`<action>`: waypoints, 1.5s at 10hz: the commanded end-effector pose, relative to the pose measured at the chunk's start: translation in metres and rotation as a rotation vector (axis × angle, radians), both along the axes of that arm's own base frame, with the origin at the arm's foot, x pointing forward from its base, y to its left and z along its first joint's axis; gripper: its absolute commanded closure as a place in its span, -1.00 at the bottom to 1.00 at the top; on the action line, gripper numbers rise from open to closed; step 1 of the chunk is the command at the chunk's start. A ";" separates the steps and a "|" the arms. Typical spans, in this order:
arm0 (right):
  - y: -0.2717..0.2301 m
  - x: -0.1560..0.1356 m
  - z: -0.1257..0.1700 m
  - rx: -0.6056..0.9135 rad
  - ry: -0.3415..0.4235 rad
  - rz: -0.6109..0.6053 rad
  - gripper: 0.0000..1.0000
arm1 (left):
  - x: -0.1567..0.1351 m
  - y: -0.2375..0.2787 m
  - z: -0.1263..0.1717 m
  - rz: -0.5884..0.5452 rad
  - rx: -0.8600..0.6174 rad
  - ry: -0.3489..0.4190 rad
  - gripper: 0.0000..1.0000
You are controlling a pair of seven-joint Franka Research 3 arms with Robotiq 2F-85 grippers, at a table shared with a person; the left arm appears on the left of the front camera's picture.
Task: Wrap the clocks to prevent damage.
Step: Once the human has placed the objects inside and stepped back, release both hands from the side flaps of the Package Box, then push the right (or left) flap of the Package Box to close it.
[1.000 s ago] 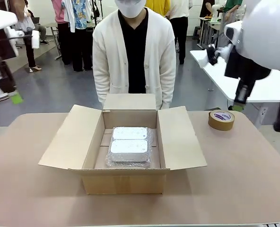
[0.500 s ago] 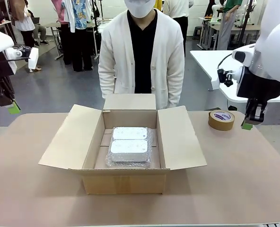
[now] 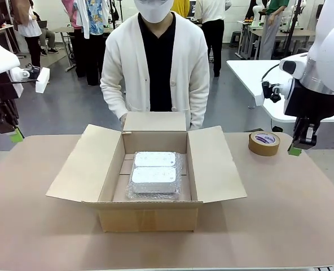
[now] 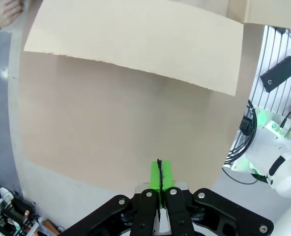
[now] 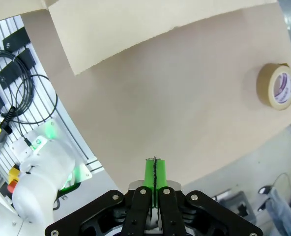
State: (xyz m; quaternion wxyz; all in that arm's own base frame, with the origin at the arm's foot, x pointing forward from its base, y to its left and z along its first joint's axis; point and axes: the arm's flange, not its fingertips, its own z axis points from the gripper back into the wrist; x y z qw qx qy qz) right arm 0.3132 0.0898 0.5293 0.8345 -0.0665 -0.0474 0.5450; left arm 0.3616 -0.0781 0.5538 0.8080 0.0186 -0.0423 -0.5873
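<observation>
box (image 3: 150, 219) centre of table (image 3: 291, 214) | clocks (image 3: 154, 175) in box | tape roll (image 3: 264, 143) right of box | person (image 3: 155, 62) behind box

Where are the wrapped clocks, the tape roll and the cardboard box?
wrapped clocks (image 3: 154, 176): front view, top of the nearer clock.
tape roll (image 3: 263, 149): front view, its brown outer side.
cardboard box (image 3: 216, 166): front view, its open right flap.

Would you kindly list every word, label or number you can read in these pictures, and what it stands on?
No text reads clearly.
Tape roll: purple print on its core label, too blurred to read.
Wrapped clocks: small dark marks on top, too small to read.
</observation>
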 end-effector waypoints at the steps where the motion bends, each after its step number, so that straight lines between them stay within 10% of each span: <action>1: 0.000 0.001 -0.001 -0.012 -0.006 -0.010 0.98 | -0.001 0.001 0.003 0.021 -0.015 -0.005 0.99; 15: 0.000 0.001 -0.001 -0.012 -0.006 -0.010 0.98 | -0.001 0.001 0.003 0.021 -0.015 -0.005 0.99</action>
